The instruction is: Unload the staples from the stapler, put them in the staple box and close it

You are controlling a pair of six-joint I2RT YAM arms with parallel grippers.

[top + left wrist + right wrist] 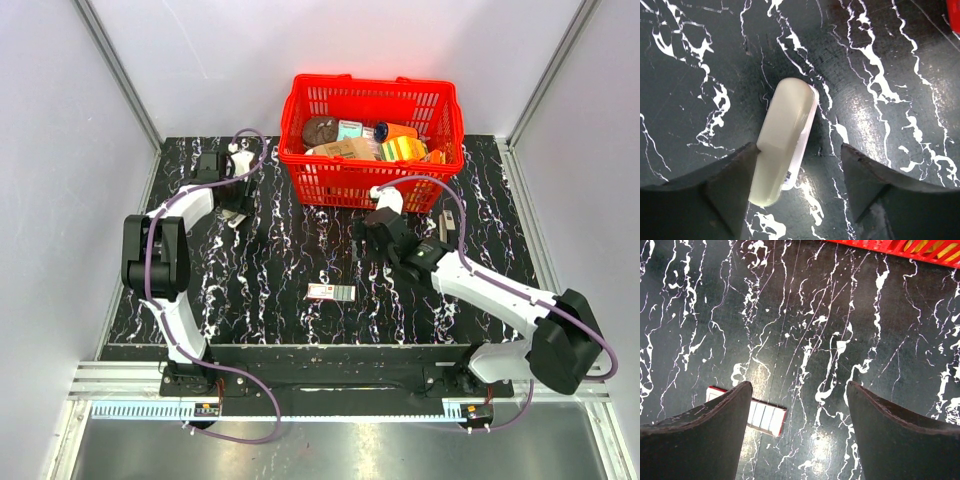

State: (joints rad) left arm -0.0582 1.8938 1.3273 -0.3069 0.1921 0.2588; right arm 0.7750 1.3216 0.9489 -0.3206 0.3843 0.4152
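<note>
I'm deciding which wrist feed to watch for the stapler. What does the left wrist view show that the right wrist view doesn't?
Only the left wrist view: the white stapler, lying between the open fingers of the left end effector. One finger appears to touch its side, and the other stands apart.

Only the right wrist view: a small red-edged box, partly hidden behind a finger of the open right end effector, which has nothing between its fingers.

Both: the black marbled table and a strip of the red basket at the top right.
</note>
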